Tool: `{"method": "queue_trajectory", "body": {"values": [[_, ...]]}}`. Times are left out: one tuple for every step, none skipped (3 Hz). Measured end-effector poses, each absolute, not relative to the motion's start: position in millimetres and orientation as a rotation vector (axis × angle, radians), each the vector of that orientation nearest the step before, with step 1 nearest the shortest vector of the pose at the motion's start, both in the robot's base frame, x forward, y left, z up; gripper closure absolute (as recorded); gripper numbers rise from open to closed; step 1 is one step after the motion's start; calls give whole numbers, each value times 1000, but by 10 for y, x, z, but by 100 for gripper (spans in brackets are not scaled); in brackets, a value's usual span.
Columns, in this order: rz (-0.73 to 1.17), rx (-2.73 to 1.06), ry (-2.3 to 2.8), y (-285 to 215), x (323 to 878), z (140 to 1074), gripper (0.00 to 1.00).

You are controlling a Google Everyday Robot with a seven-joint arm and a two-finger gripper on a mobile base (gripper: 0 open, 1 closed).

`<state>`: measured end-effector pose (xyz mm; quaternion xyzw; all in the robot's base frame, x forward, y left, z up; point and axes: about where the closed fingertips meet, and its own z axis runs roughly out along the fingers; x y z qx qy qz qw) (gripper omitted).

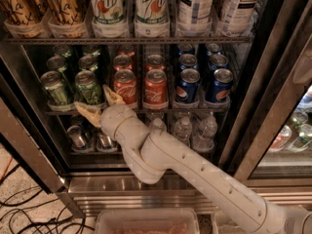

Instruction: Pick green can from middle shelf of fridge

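The green cans stand in two lanes at the left of the middle shelf point(195, 110) of the fridge point(161, 185). The front ones are at far left point(55, 87) and beside the red cans point(89, 86). My gripper point(100, 104) is at the shelf's front rail, just below and in front of the second green can. It is open: one tan finger point(87, 113) points left under the can, the other point(113, 95) rises between that can and the red Coca-Cola can point(125, 87). It holds nothing.
Red Coca-Cola cans point(156, 88) and blue Pepsi cans point(187, 86) fill the shelf's other lanes. Tall bottles point(108, 9) stand on the rack above, small water bottles point(183, 129) below. The glass door point(273, 91) is at right. Cables point(29, 218) lie on the floor, and a tray point(146, 222) sits below.
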<state>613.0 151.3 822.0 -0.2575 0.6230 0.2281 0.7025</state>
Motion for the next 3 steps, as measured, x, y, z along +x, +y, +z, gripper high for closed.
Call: {"method": "queue_trajectory", "body": {"values": [[509, -577, 1384, 1529, 6140, 8226, 27], [514, -583, 1382, 1552, 6150, 8231, 27], [519, -589, 1378, 1597, 6174, 8242, 26]]}}
